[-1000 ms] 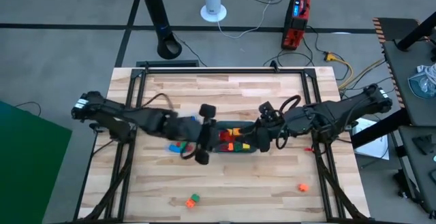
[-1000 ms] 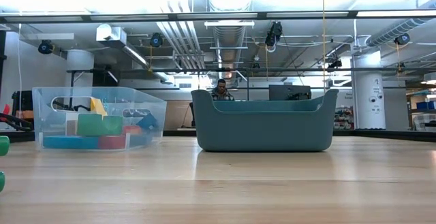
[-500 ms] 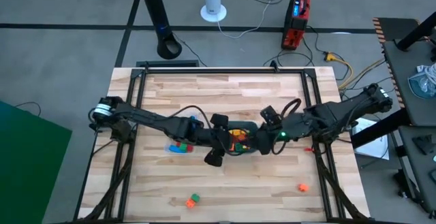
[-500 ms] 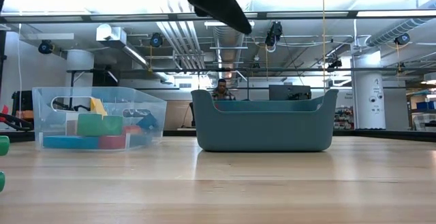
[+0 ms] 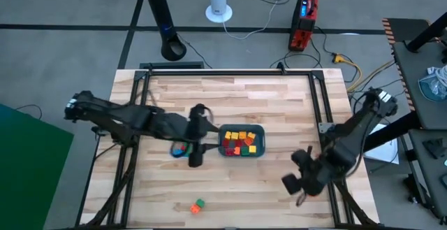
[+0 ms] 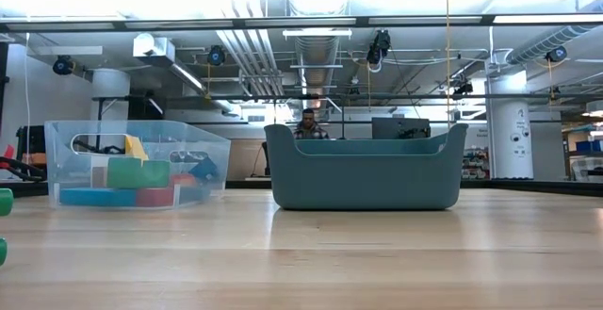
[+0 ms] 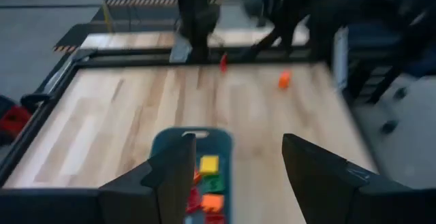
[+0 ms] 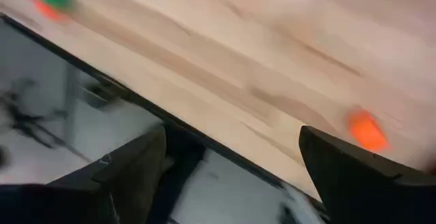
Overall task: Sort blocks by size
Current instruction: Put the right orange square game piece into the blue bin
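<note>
Two arms stretch over the wooden table (image 5: 230, 101) in the high view. The left arm reaches in from the frame's left, and the left gripper (image 5: 195, 154) hangs at centre, just left of the teal tray (image 5: 242, 128) and above the clear plastic container (image 5: 180, 149). In its wrist view its fingers (image 7: 174, 176) stand wide apart with nothing between them. The right arm folds down toward the lower right, and the right gripper (image 5: 292, 182) sits near the table's right edge; its fingers (image 8: 340, 176) are also spread wide and empty, with an orange block (image 8: 366, 130) lying just beyond them.

Many red, orange, yellow and green blocks (image 5: 241, 143) fill the tray. An orange-and-green pair (image 5: 197, 205) lies at lower centre.

Half a second ago both grippers met over the tray. Since then the left has drawn back to the left, and the right has swung away to the lower right, covering the spot where the orange block showed.
</note>
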`<state>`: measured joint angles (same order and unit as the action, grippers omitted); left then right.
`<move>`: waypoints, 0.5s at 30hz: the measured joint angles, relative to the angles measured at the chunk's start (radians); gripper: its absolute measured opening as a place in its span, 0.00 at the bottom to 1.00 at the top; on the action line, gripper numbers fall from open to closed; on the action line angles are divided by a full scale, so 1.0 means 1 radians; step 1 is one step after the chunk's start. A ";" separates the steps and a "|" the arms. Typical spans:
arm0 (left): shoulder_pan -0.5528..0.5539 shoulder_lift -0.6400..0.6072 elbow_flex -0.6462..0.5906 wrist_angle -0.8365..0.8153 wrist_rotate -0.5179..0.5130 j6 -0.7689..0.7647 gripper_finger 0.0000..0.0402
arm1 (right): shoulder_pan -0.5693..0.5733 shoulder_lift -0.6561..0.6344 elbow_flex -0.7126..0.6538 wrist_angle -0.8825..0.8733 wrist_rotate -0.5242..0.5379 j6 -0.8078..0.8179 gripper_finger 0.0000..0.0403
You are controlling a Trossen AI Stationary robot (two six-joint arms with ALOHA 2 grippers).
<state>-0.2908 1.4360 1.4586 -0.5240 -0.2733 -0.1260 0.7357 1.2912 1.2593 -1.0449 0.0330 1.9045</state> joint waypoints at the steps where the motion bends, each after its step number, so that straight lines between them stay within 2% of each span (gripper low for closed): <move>1: -0.009 -0.020 0.000 0.001 0.000 -0.019 0.51 | 0.026 0.009 -0.019 0.001 -0.011 0.005 0.82; 9: -0.079 -0.123 -0.001 0.017 -0.005 -0.092 0.51 | 0.179 0.149 -0.118 0.006 -0.049 -0.413 0.81; 15: -0.143 -0.137 -0.001 0.019 -0.008 -0.176 0.51 | 0.248 0.246 -0.163 0.009 -0.135 -0.449 0.81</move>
<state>-0.4339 1.2994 1.4574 -0.5049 -0.2813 -0.3022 0.9841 1.5373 1.0966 -1.0358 -0.1023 1.4554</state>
